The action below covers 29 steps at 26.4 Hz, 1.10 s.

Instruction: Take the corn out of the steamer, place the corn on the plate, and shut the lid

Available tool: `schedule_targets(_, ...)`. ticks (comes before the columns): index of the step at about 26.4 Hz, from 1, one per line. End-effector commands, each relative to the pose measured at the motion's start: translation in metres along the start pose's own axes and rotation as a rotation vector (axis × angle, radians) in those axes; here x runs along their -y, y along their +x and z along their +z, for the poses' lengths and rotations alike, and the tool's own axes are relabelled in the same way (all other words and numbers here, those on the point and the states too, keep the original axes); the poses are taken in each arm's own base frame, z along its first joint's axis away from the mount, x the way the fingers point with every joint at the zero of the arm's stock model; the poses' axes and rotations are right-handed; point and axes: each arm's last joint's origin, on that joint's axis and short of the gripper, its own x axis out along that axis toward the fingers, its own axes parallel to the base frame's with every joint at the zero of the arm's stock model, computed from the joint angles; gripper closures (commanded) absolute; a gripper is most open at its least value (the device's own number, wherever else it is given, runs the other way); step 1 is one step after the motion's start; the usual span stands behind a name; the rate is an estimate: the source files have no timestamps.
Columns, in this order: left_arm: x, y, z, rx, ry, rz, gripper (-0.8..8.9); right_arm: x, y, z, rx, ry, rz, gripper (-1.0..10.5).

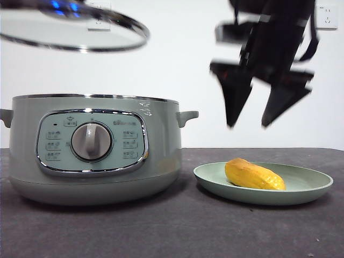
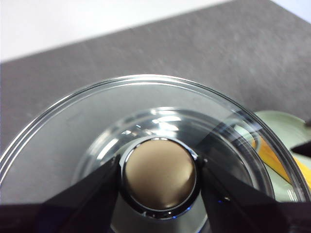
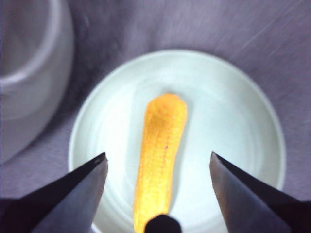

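The yellow-orange corn (image 1: pixel 253 175) lies on the pale-green plate (image 1: pixel 314 188) at the right of the table; the right wrist view shows the corn (image 3: pixel 160 155) lengthwise on the plate (image 3: pixel 233 107). My right gripper (image 1: pixel 252 124) hangs open well above the plate, holding nothing. The sage-green steamer (image 1: pixel 91 148) stands at the left with its top uncovered. The glass lid (image 1: pixel 70 29) hovers above it, tilted. My left gripper (image 2: pixel 159 174) is shut on the lid's knob (image 2: pixel 160 177), with the lid's glass (image 2: pixel 87 126) spreading around it.
The dark grey table (image 1: pixel 177 231) carries the steamer and the plate side by side, a small gap between them. A white wall with a socket (image 1: pixel 327 16) stands behind.
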Motion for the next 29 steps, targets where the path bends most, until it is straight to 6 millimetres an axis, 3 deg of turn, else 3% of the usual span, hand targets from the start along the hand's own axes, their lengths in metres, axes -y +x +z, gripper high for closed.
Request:
schedule_targets(1, 0.003, 0.012, 0.006, 0.031, -0.02, -0.034, 8.22, 0.004, -0.018, -0.002, 0.036, 0.017, -0.003, 6.0)
schedule_targets(11, 0.007, 0.073, -0.005, -0.093, -0.019, -0.042, 8.22, 0.019, -0.079, -0.016, 0.142, 0.058, -0.019, 6.0)
schedule_targets(15, 0.01, 0.09, -0.011, -0.137, -0.013, -0.049, 8.22, 0.028, -0.088, -0.021, 0.144, 0.085, -0.039, 6.0)
schedule_targets(29, 0.015, 0.092, -0.027, -0.293, 0.0, -0.094, 8.22, 0.033, -0.088, -0.022, 0.131, 0.097, -0.05, 6.0)
